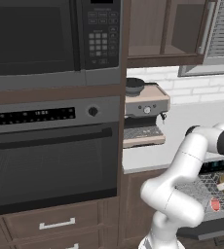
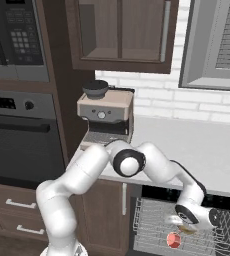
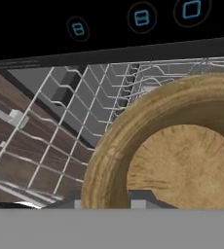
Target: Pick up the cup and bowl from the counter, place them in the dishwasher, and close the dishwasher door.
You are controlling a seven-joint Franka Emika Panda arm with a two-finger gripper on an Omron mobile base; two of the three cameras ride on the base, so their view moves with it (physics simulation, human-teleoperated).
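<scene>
Gripper (image 2: pixel 189 226) hung over the dishwasher's wire rack (image 2: pixel 152 225), pinching the bowl (image 3: pixel 182 151) (rim between its fingers); the cup (image 2: pixel 173 240) lay in the rack.

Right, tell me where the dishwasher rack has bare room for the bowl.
Free: the grey wire-mesh rack is bare on its left stretch, between its left rim and the small red cup. Crowded: the right part, where the claw carries the tan wooden bowl just above the cup.
</scene>
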